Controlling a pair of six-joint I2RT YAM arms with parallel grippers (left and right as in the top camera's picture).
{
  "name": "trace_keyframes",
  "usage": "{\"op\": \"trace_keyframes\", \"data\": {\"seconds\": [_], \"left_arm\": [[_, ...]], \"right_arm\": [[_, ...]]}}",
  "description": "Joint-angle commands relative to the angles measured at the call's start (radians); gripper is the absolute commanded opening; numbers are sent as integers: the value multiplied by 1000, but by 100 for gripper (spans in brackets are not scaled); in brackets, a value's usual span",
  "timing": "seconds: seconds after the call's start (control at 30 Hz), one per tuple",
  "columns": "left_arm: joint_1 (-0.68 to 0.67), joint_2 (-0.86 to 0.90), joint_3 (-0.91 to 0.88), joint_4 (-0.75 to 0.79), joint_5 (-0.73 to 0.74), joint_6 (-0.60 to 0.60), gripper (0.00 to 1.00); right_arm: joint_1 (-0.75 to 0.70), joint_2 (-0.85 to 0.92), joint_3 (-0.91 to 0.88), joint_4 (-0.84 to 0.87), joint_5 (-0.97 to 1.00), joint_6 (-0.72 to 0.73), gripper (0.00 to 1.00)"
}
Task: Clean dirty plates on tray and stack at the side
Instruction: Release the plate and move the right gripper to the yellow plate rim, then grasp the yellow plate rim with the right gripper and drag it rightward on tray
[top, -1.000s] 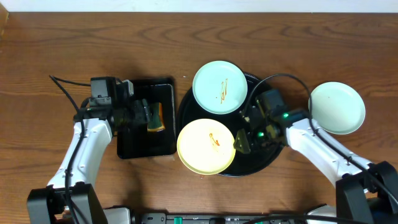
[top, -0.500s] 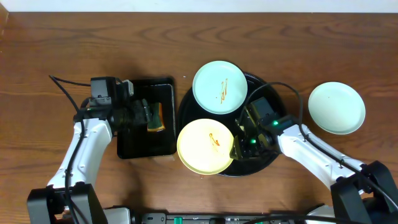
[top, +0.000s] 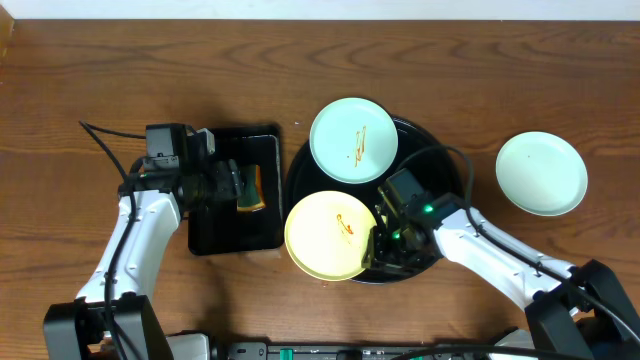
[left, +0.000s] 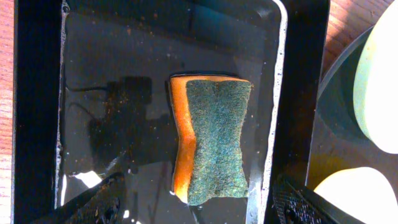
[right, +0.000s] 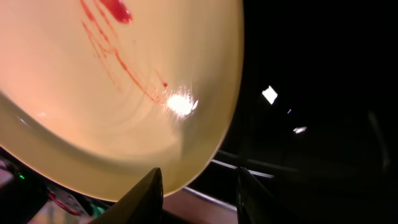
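Right claw (right: 199, 186) narrow astride glossy yellow plate (top: 325, 235) rim, grip unclear; left claw (left: 200, 202) wide over coarse green sponge (left: 211, 140)

Left hand (left: 199, 205) wide apart, right hand (right: 199, 190) narrower

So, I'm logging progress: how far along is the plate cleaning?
Done: one clean mint-blue plastic plate on the wooden tabletop. In hand: right gripper at the rim of the smeared yellow plate. Remaining: that and the smeared mint plate on the round black tray.
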Motion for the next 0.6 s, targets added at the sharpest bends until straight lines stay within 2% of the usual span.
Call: {"op": "trace_keyframes", "data": {"seconds": [0.0, 0.07, 0.33, 0.57], "left_arm": [[-2, 0, -5, -2, -13, -5, 77], [-2, 0, -5, -3, -13, -5, 77], [-2, 0, -5, -3, -13, -6, 77], [-2, 0, -5, -26, -13, -6, 76]], "right_arm": [[38, -9, -7, 13, -12, 189, 40], [56, -9, -7, 23, -12, 267, 46], [197, -9, -7, 153, -1, 601, 45], [291, -9, -7, 288, 56, 730, 48]]}}
